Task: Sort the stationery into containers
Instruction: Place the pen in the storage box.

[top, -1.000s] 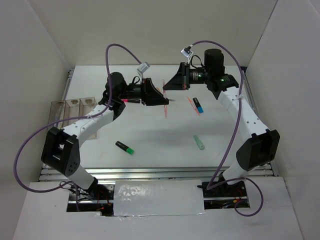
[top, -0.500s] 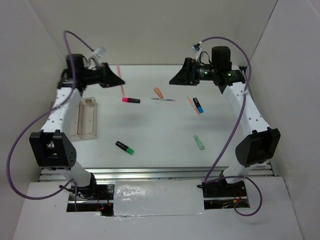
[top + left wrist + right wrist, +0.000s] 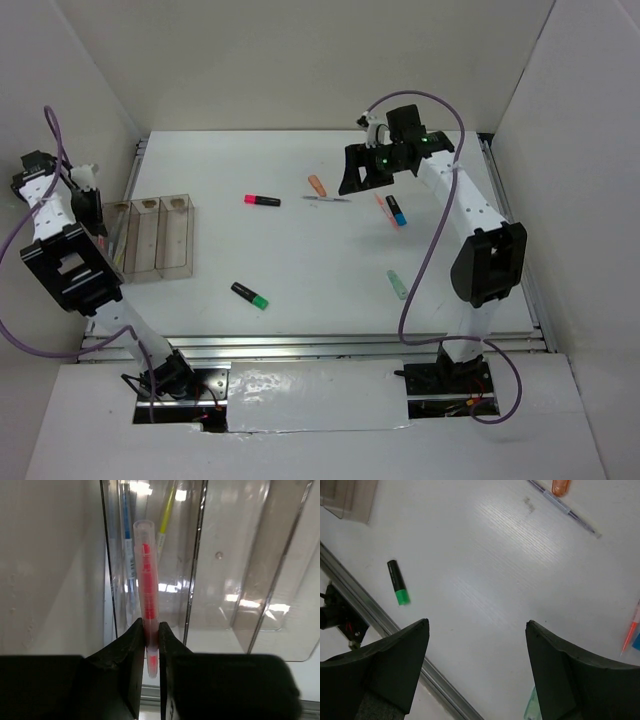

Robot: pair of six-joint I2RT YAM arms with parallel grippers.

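Left gripper [image 3: 151, 632] pinches a red pen [image 3: 146, 575] at the bins [image 3: 235, 595] — right gripper [image 3: 476, 630] gapes wide, empty

No legible text anywhere (marks on the red pen [image 3: 146, 580] too blurred)

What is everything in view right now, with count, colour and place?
containers: three joined, clear brownish, table's left side
blue pen: one, blue, inside a compartment
yellow pen: one, yellow, same compartment
pink highlighter: one, pink, right of the containers
orange stub: one, orange, far centre
silver-blue pen: one, beside the orange stub
loose red pen: one, red, beside the blue-black highlighter
blue-black highlighter: one, right side
mint highlighter: one, near right
black-green highlighter: one, near centre
held red pen: one, red, over that compartment
left gripper: black, shut on held red pen
right gripper: black, open, empty
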